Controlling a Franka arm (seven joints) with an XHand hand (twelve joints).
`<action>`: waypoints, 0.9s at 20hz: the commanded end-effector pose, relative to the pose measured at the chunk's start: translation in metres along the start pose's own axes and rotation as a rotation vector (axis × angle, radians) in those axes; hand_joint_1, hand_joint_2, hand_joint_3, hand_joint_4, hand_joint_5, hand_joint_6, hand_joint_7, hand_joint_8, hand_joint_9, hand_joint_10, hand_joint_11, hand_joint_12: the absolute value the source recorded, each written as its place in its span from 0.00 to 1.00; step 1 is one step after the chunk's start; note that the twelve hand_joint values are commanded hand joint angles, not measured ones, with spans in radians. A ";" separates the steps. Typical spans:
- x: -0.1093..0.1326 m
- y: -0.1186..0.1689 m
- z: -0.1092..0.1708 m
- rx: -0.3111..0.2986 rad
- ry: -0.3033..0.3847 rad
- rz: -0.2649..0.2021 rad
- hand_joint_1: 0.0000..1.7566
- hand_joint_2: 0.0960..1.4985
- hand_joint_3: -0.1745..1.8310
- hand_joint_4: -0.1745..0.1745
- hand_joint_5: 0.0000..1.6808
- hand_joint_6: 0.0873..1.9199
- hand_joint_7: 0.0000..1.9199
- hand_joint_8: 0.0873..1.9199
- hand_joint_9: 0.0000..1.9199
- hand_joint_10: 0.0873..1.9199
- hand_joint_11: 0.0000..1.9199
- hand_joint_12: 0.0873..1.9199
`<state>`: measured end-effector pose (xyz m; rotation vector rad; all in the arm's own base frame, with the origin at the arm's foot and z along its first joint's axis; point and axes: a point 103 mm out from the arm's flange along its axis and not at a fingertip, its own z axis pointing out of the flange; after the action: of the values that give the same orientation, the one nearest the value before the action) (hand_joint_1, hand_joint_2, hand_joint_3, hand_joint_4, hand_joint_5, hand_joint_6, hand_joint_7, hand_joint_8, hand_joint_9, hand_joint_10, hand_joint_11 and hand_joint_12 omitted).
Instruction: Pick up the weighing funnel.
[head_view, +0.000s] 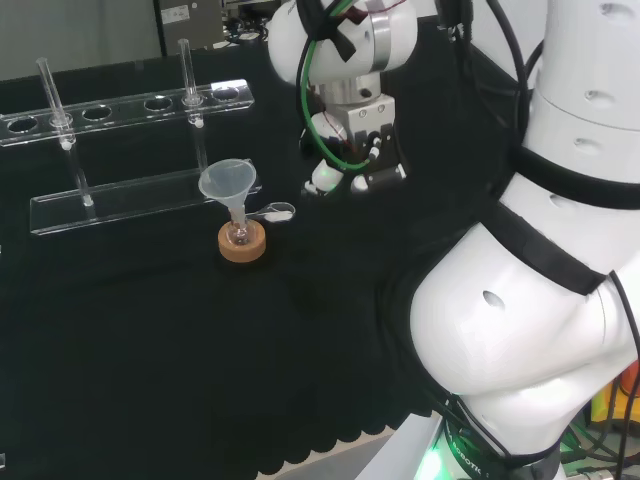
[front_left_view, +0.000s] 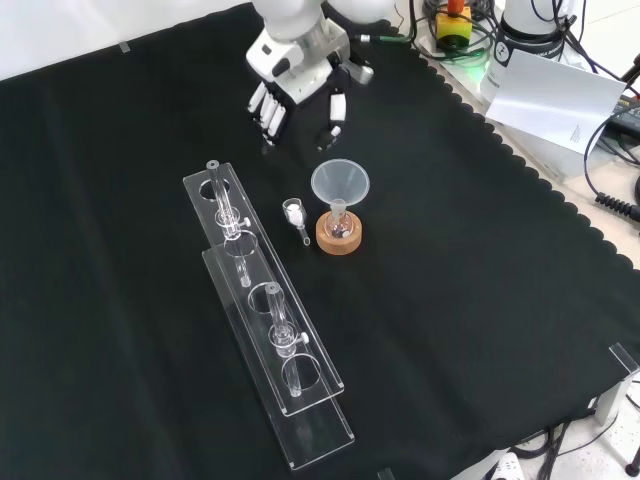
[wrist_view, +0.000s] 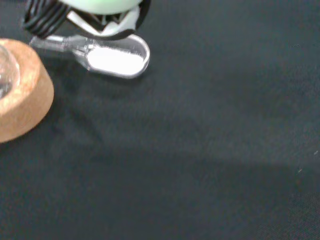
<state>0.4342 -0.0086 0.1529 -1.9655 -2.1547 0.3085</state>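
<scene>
You'll find the weighing funnel (front_left_view: 296, 214) lying flat on the counter (front_left_view: 480, 300), just beside the cork ring (front_left_view: 338, 240). In the front view its stem points toward the bottom and its scoop toward the hand (front_left_view: 300, 72), which hangs apart with fingers (front_left_view: 270, 112) straight and spread.

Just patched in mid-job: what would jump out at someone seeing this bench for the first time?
First is the hand at the top of the front view, hanging over the black cloth with fingers open and holding nothing. Just below it in that view, the weighing funnel lies on the cloth with white material in its scoop, close beside the funnel standing in a small flask on a cork ring. A long clear tube rack runs along their left.
</scene>
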 end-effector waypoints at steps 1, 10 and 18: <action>0.017 0.017 0.027 0.026 0.031 -0.017 0.52 0.37 0.42 0.35 0.37 0.08 0.32 0.34 0.40 0.25 0.22 0.66; 0.028 0.035 0.045 0.023 0.035 -0.008 0.51 0.37 0.42 0.34 0.32 0.14 0.31 0.35 0.40 0.26 0.21 0.66; 0.027 0.050 0.043 -0.010 0.032 0.017 0.51 0.37 0.42 0.32 0.31 0.15 0.30 0.35 0.40 0.26 0.21 0.66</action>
<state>0.4604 0.0225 0.0981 -1.9653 -2.1367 0.2762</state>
